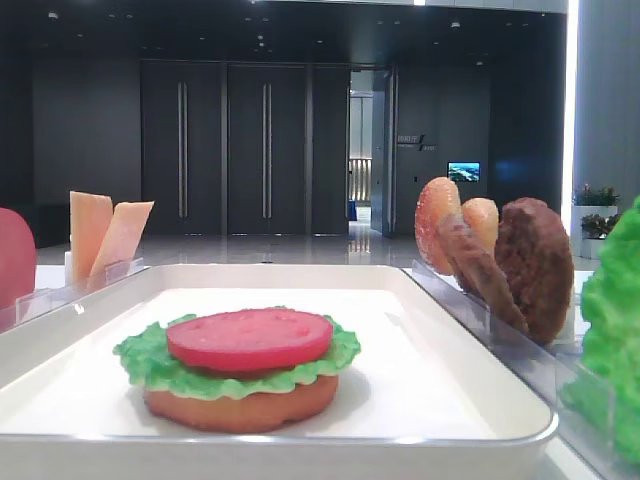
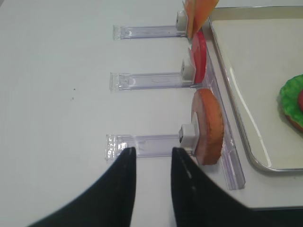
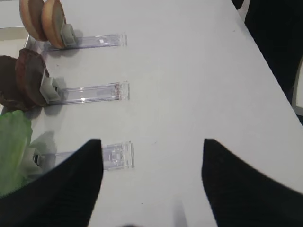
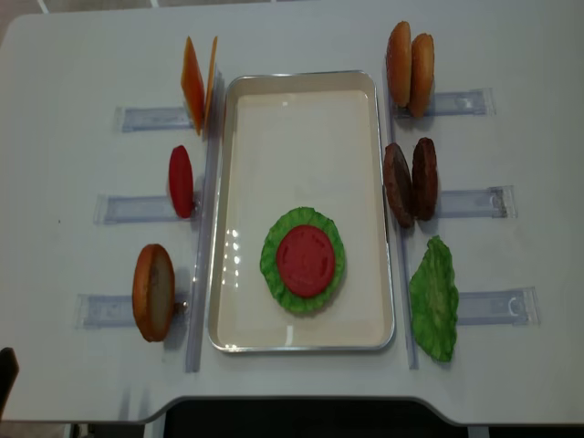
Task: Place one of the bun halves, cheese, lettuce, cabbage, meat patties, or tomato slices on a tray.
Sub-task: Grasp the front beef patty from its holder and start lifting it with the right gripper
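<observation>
On the white tray (image 4: pixel 294 137) lies a stack of bun base (image 1: pixel 240 408), lettuce (image 4: pixel 274 274) and a tomato slice (image 4: pixel 305 259). Left of the tray, cheese (image 4: pixel 196 84), a tomato slice (image 4: pixel 181 181) and a bun half (image 2: pixel 208 125) stand in holders. On its right stand bun halves (image 4: pixel 410 62), meat patties (image 4: pixel 411 181) and lettuce (image 4: pixel 434 297). Cabbage is out of view. My left gripper (image 2: pixel 152 150) hovers open and empty over the table, just short of the bun half's holder. My right gripper (image 3: pixel 152 142) is partly open and empty, beside the lettuce (image 3: pixel 14 142) holder.
Clear plastic holders (image 4: pixel 137 208) lie along both long sides of the tray, with strips reaching outward (image 3: pixel 90 92). The table's front edge (image 4: pixel 292 401) curves inward near the middle. A dark floor shows past the table's right edge (image 3: pixel 279 71).
</observation>
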Robot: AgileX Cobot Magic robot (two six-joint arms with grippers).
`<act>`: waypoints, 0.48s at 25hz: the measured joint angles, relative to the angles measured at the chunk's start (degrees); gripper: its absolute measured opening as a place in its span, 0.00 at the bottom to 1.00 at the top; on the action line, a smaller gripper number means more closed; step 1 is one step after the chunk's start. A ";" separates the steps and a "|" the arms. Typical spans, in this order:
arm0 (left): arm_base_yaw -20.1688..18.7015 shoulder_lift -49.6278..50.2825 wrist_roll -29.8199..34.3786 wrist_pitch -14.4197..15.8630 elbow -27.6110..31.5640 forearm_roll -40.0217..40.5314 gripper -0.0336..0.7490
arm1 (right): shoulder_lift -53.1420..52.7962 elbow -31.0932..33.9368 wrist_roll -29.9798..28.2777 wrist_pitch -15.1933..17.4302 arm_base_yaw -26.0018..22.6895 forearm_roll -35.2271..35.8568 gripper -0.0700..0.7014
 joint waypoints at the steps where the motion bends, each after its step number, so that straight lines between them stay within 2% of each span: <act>1: 0.00 0.00 0.00 0.00 0.00 0.00 0.29 | 0.00 0.00 0.00 0.00 0.00 0.00 0.65; 12: 0.00 0.00 0.04 0.00 0.00 0.00 0.19 | 0.00 0.00 0.00 0.00 0.00 0.00 0.65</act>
